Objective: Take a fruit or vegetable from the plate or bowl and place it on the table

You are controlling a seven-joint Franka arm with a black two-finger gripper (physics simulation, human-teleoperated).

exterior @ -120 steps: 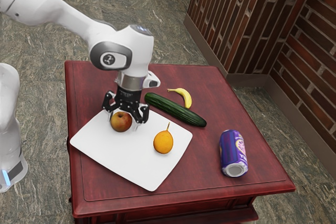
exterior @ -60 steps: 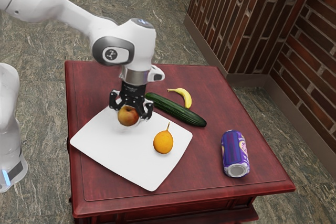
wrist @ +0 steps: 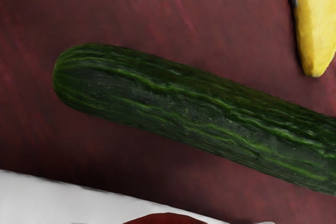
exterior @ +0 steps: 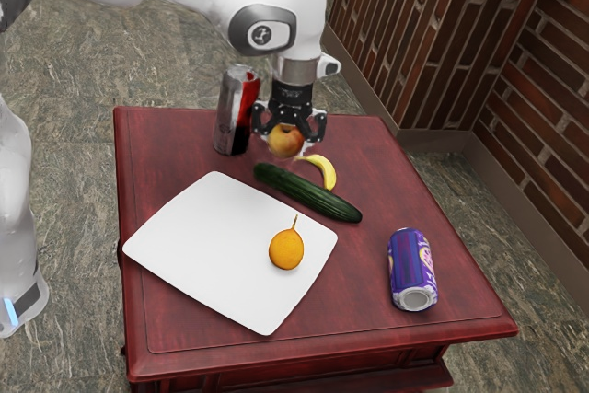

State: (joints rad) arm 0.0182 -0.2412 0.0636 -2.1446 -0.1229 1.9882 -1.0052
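1. Gripping, exterior view: the gripper (exterior: 289, 138), upper centre of the frame, has its fingers partly apart and closed against two sides of the apple (exterior: 285, 143).
2. Apple position, exterior view: off the white plate (exterior: 198, 255), beyond the cucumber (exterior: 308, 194). Contact between its underside and the table (exterior: 175, 149) cannot be determined.
3. Remaining items, exterior view: an orange-yellow fruit (exterior: 286, 250) with a thin stem sits on the plate, lower centre. The banana (exterior: 323, 171) lies right of centre, its tip close to the cucumber. A purple can (exterior: 412, 270) lies at lower right; a red, black and silver can (exterior: 236, 112) is at upper left of centre, beside the gripper.
4. Wrist view: the cucumber's lengthwise ridges and blunt end are resolved. Table surface separates it from the banana on one side and the plate's edge on the other. A dark red curved portion of the apple is at the gripper.
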